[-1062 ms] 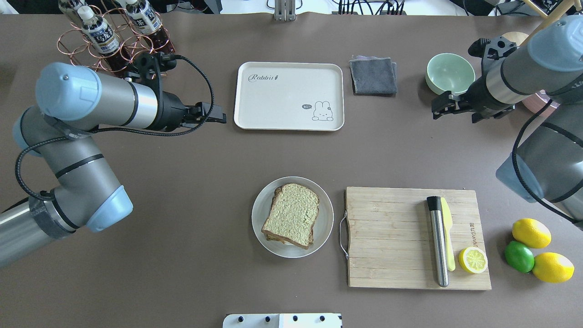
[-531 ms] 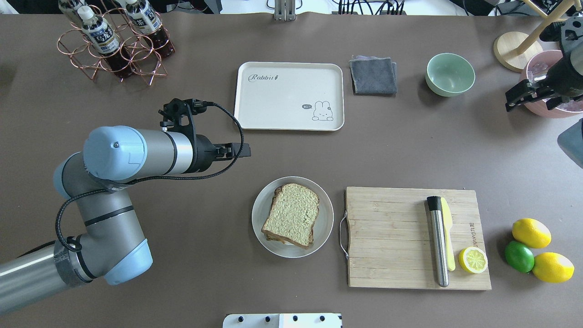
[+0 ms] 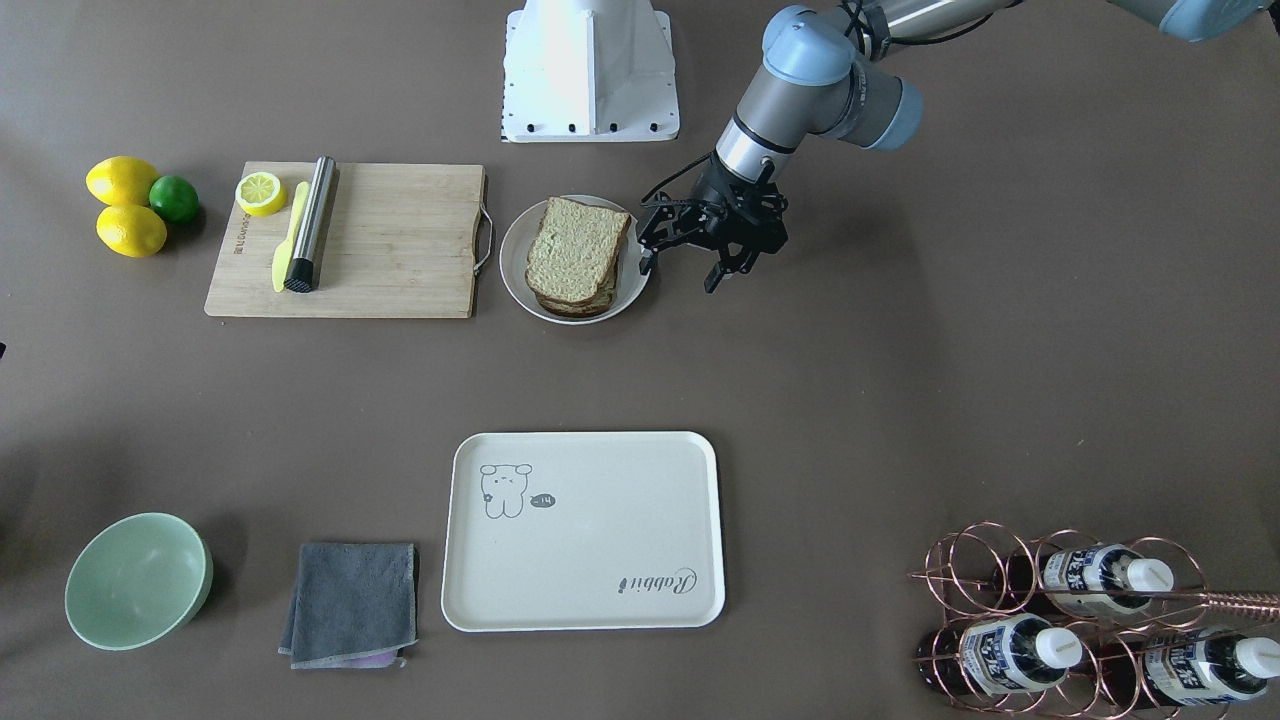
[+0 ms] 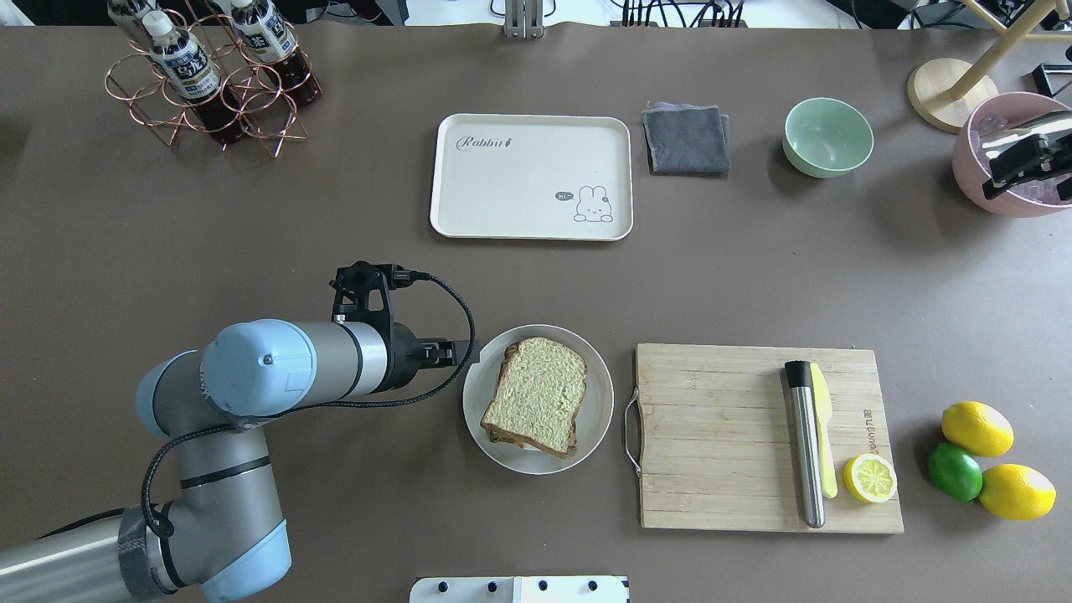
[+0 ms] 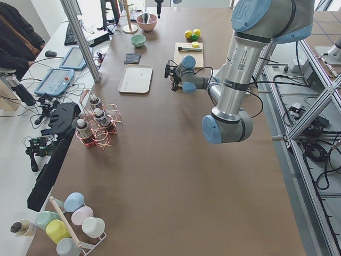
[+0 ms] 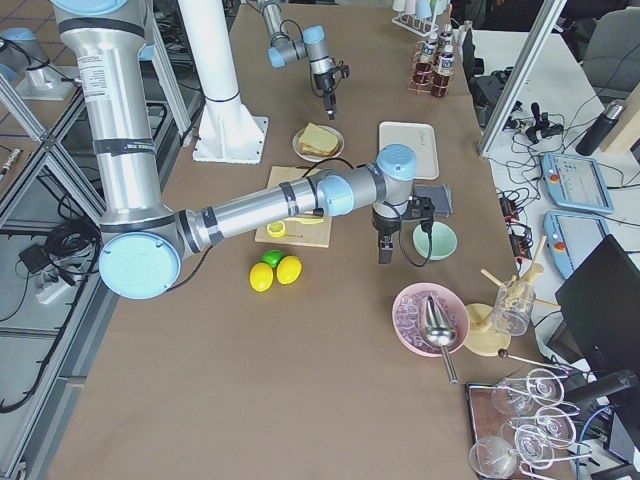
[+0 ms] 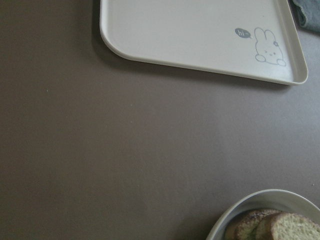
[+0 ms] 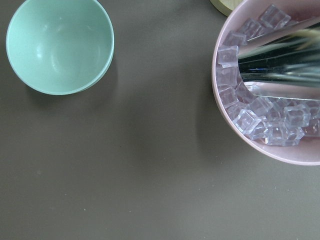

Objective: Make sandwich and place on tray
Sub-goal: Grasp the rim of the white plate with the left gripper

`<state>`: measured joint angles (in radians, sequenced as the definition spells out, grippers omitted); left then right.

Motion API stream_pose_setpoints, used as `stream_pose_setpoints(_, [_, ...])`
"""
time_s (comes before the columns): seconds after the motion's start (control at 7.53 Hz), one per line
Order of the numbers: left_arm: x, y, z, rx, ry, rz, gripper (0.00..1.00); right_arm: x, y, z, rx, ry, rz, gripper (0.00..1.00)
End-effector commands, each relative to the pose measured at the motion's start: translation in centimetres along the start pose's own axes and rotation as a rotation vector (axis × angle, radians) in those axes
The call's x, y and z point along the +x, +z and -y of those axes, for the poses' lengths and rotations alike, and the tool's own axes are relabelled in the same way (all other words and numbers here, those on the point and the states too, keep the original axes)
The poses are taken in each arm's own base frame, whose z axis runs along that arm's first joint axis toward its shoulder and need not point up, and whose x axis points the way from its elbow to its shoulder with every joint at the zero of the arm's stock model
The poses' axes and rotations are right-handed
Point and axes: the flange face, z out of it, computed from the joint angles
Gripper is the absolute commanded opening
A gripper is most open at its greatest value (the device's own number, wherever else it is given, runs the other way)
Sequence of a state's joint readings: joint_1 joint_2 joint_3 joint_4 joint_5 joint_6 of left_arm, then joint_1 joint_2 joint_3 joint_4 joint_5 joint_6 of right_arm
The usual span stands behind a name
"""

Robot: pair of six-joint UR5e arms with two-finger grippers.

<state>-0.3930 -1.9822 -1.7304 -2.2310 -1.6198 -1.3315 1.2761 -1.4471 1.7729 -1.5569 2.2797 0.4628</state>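
Overhead exterior: sandwich [image 4: 536, 395] lies just beside left hand [image 4: 459, 352].

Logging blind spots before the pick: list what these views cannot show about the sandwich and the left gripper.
- Filling of the sandwich: in the overhead view the top slice covers it. In the front-facing view the layers are too small to tell.
- Whether the left gripper touches the plate: the front-facing view looks steeply down, so its height is unreadable. In the overhead view the wrist covers it.
- Left wrist view: the gripper is out of frame, and the bottom edge cuts off the plate.
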Motion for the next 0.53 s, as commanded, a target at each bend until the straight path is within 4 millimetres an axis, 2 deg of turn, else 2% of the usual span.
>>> stream_pose_setpoints(0.0, [1.0, 0.6, -2.9, -0.012, 0.017, -0.005, 0.74, 1.1, -0.3, -0.2, 0.002, 0.009, 0.001, 0.99])
stream_pose_setpoints(0.13, [1.6, 1.3, -5.3, -0.014, 0.032, -0.004, 0.63, 1.1, -0.4, -0.2, 0.004, 0.006, 0.002, 0.99])
stream_pose_setpoints(0.4, [1.7, 1.4, -5.8, -0.021, 0.035, -0.004, 0.58, 1.2, -0.3, -0.2, 0.003, 0.006, 0.0, 0.99])
